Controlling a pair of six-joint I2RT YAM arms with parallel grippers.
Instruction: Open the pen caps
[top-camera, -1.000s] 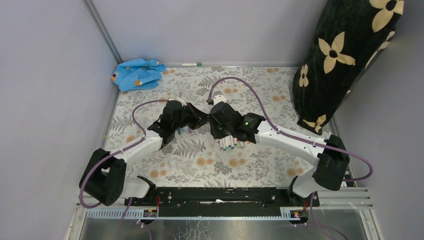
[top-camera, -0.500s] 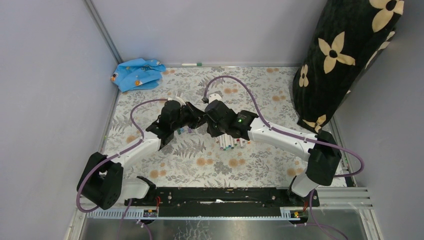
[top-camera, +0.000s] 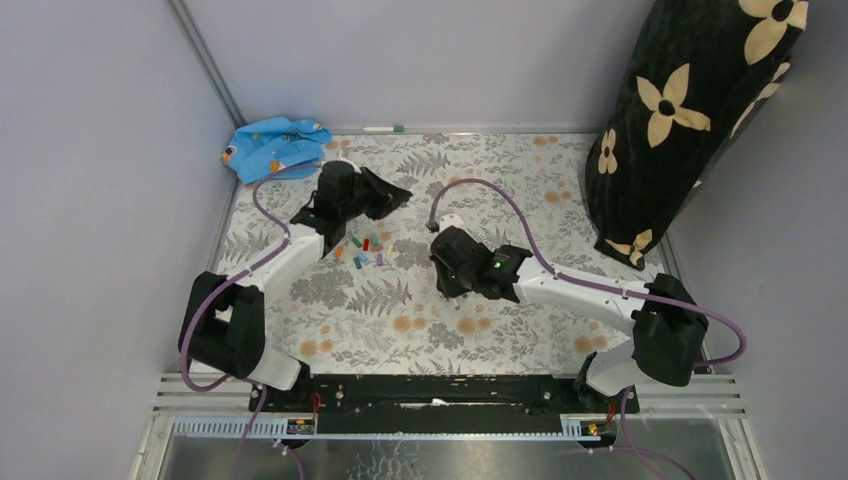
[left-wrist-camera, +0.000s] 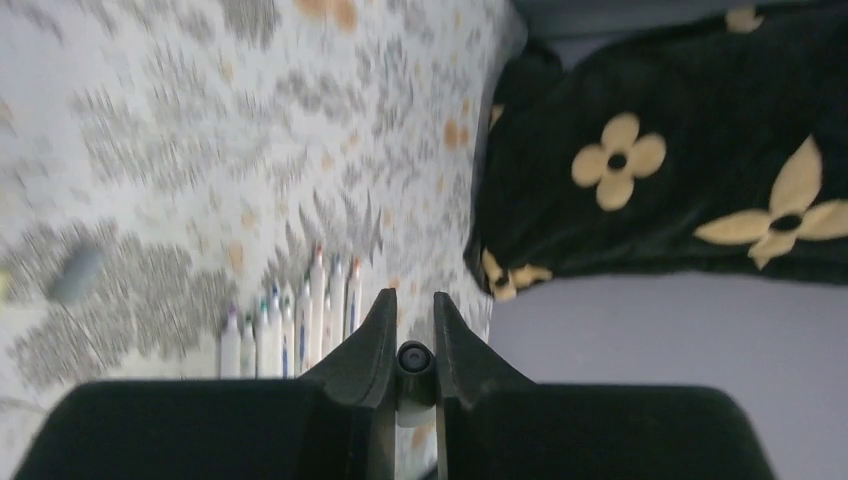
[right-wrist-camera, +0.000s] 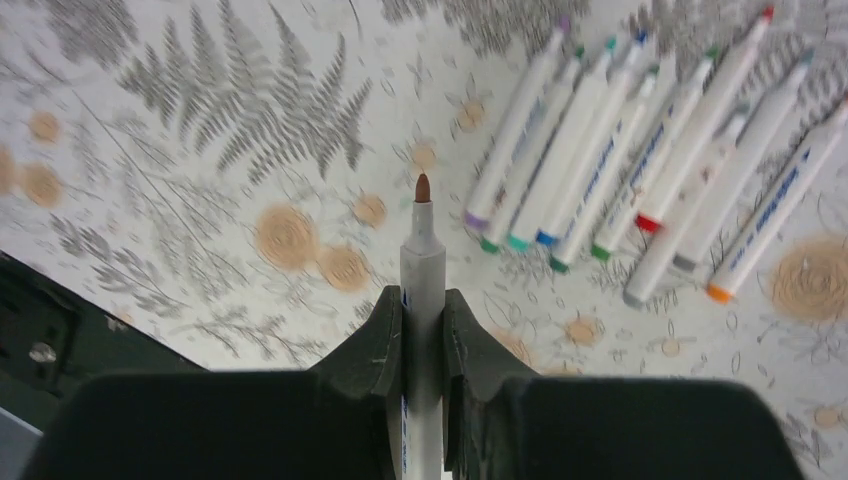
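Right gripper clamped on a white pen, its brown tip bare, above the floral table. A row of pens lies side by side just right of it. Left gripper pinches a small dark cap, seen end-on. Loose pen caps lie scattered near the left arm

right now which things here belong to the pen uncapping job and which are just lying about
Job: pen row; uncapped pen in right gripper; loose caps; cap in left gripper.
Lying about: blue cloth; black flowered fabric.
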